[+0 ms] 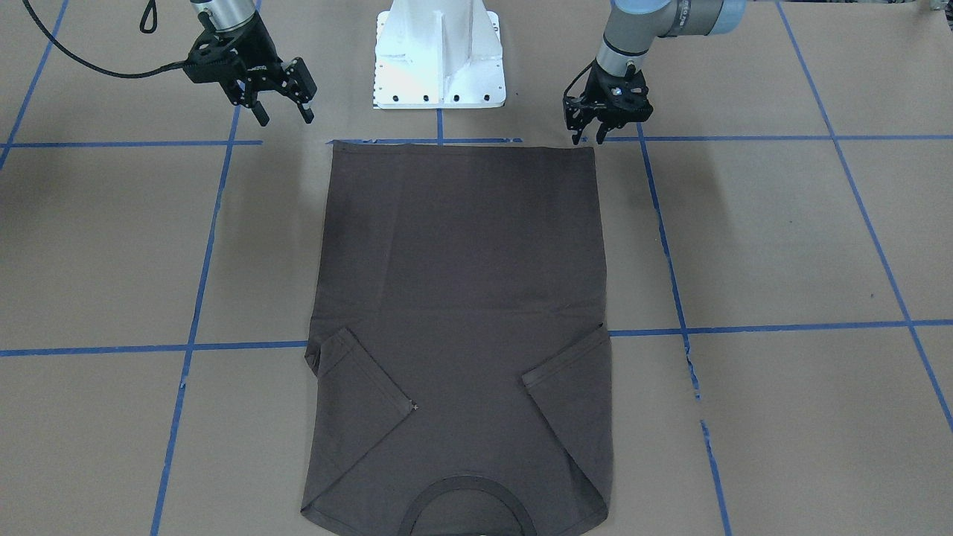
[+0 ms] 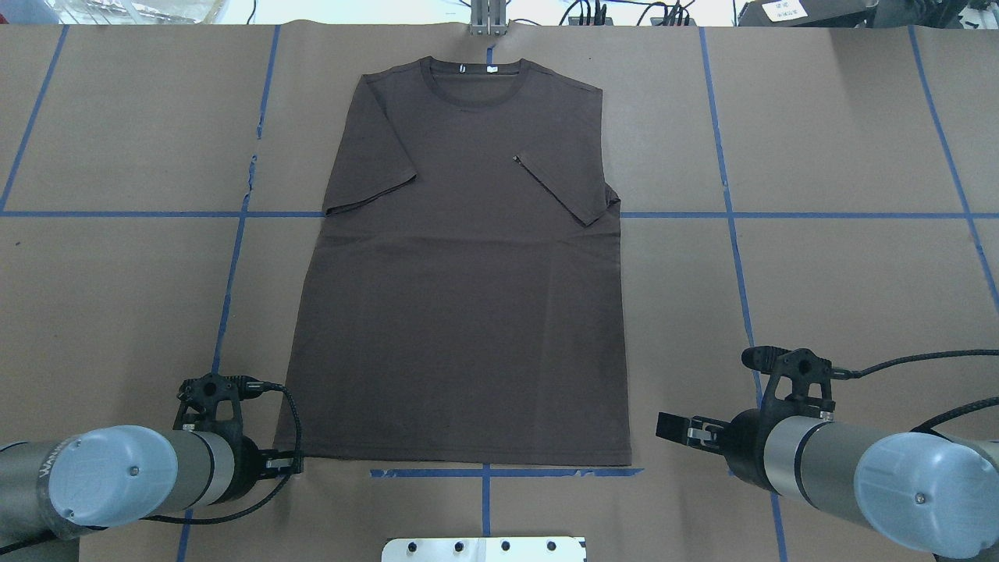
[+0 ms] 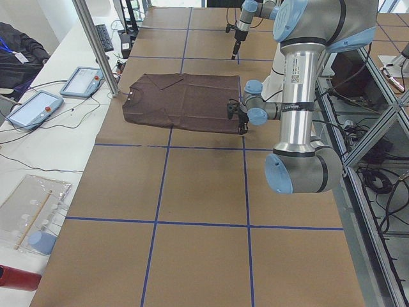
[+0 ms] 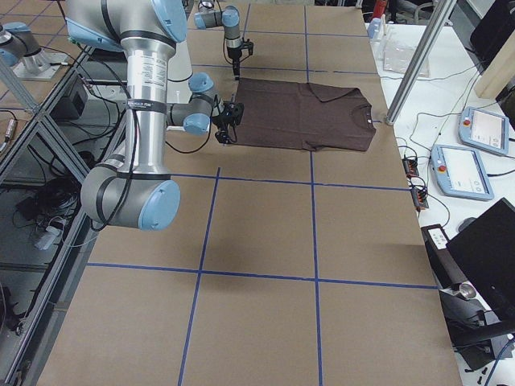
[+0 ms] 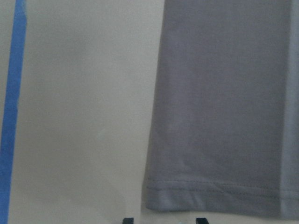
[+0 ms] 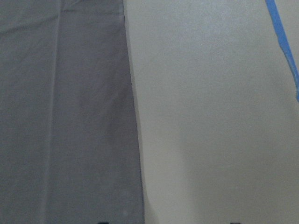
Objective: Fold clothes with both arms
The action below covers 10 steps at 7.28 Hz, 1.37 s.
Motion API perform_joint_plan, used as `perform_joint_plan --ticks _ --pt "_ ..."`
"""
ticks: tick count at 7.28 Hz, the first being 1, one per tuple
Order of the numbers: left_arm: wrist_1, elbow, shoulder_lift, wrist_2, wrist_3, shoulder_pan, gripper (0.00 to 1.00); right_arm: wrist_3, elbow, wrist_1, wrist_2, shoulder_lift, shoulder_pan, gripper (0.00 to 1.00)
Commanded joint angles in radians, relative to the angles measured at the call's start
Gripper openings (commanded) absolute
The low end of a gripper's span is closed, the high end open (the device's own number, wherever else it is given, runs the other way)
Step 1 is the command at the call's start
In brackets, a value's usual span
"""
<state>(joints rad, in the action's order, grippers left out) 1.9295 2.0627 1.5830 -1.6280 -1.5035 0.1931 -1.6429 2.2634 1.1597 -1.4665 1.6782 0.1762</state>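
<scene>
Open table (image 2: 858, 297) flanks T-shirt (image 2: 460, 312); pedestal (image 2: 484, 549) stands behind hem

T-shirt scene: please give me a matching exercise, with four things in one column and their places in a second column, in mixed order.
1 T-shirt
2 collar
3 left gripper
4 right gripper

a close by a hem corner
b at the end opposite the hem
c flat on the table
d over bare table, apart from the shirt

Pairs: 1c, 2b, 3a, 4d.

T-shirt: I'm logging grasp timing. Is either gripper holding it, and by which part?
Nothing is held: the left gripper is open at the T-shirt hem corner, the right gripper open beside it.
</scene>
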Motion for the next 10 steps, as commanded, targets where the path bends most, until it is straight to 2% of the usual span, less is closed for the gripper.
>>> perform_joint_plan --ticks 1,10 --pt "0.002 -0.003 0.002 0.000 -0.001 0.002 0.53 0.000 0.002 0.000 0.000 0.000 0.000 0.90" --pt "0.020 -0.029 0.017 0.002 0.020 0.032 0.48 0.000 0.010 0.000 0.002 0.000 0.002 0.90"
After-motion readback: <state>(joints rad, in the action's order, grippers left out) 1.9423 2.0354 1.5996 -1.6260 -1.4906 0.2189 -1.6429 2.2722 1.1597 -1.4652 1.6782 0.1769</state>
